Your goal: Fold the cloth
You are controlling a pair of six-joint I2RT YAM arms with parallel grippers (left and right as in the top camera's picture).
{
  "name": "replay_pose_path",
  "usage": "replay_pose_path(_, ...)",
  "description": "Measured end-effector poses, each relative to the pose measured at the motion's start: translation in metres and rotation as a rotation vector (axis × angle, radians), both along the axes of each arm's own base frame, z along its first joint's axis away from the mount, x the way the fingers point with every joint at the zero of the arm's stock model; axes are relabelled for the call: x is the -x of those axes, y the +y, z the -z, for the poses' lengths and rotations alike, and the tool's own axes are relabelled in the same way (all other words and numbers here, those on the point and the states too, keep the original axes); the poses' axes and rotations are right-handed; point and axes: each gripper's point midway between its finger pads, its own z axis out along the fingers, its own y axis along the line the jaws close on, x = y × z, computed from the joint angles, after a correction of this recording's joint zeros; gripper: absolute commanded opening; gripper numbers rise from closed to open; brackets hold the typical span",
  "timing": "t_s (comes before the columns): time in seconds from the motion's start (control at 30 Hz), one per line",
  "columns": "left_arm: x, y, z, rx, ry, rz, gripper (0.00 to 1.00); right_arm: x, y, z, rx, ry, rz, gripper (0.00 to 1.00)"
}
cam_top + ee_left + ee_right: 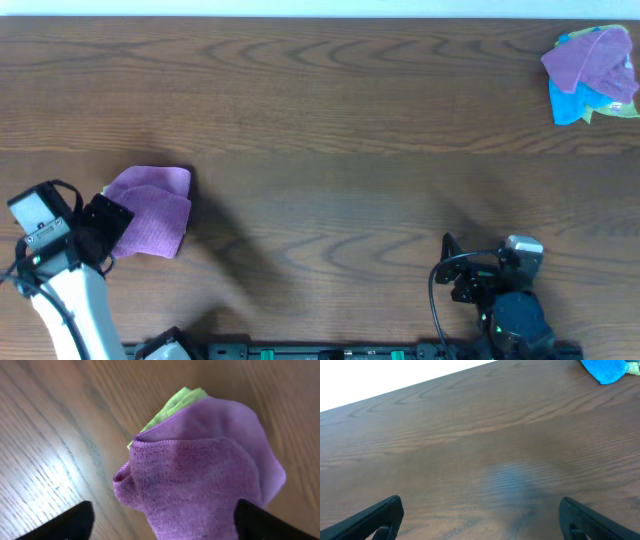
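So the lilac cloth is sitting on the near left part of the bench, bunched into a rough, doubled-over lump rather than a neat fold, with one stitched edge lying across the top. The left claw is right at its left edge, jaws spread wide. From the left wrist camera the two black fingers sit at the bottom corners of the view with the cloth between and just ahead of them, and neither finger is pinching any fabric, so it isn't holding anything. There's also a bit of lime-green cloth poking out from under the far side of the purple one. The right claw is well apart on the near right side, jaws also spread wide over bare wood, nothing in them. A multicoloured heap of cloths sits in the far right corner.
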Motion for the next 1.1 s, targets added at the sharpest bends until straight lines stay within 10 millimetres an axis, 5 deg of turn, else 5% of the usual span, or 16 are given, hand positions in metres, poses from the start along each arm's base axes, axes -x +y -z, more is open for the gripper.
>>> replay_pose_path(0.2, 0.003, -0.018, -0.021, 0.019, -0.091, 0.037, 0.95, 0.000, 0.000, 0.000, 0.000, 0.000, 0.000, 0.99)
replay_pose_path(0.57, -0.034, -0.072, -0.075, 0.142, -0.419, 0.288, 0.98, 0.000, 0.000, 0.000, 0.000, 0.000, 0.000, 0.99)
replay_pose_path(0.9, -0.059, -0.157, -0.099, 0.116, -0.504, 0.639, 0.96, 0.000, 0.000, 0.000, 0.000, 0.000, 0.000, 0.99)
replay_pose_path(1.1, -0.062, -0.183, -0.117, -0.033, -0.553, 0.695, 0.95, 0.000, 0.000, 0.000, 0.000, 0.000, 0.000, 0.99)
